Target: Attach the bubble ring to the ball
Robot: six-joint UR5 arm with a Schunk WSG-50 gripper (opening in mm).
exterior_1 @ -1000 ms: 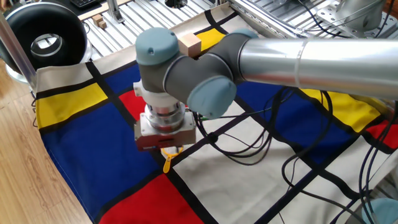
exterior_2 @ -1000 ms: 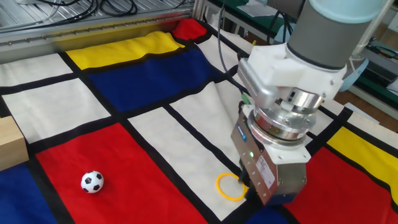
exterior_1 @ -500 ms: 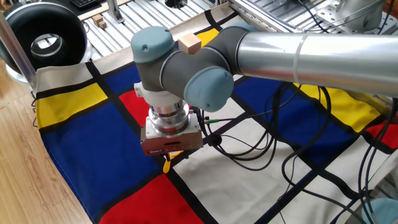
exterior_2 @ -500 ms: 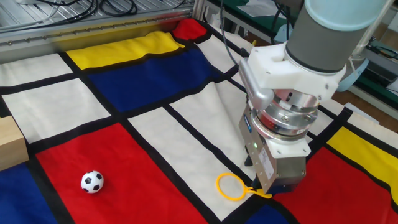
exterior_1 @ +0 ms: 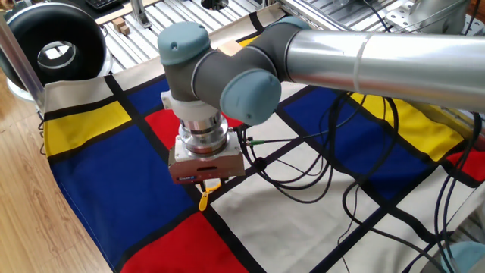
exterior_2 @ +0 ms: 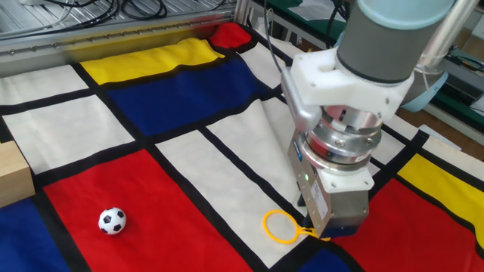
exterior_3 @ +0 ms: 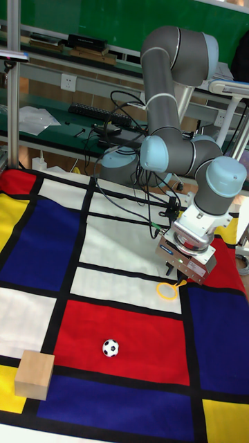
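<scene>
The bubble ring point(exterior_2: 283, 226), a small yellow-orange plastic wand with a thin round hoop and a short straight handle, lies flat on the cloth in the lower middle of the other fixed view, and the robot's boxy grey pincer point(exterior_2: 327, 231) sits right over its handle end. I cannot tell how far open the pincer is, because its body hides the fingertips, and I cannot tell if it has hold of the handle. A second ago the pincer covered part of the hoop. Now it has slid a little to the right and turned, so the whole hoop shows and only the handle goes under it. The hoop itself looks to be in the same spot on the white patch, beside the black stripe. In one fixed view the handle tip point(exterior_1: 203, 199) pokes out below the pincer, near the middle of the frame. That makes me think the robot is lining up to pinch the handle, and the pick-up is not done yet. The little black-and-white soccer ball point(exterior_2: 112, 221) rests well apart on the red patch at the lower left. The light wooden block point(exterior_3: 34, 374) sits in the lower left corner of the tall fixed view. The big cloth of red, blue, yellow and white patches point(exterior_2: 174, 91) lies under all of it.
</scene>
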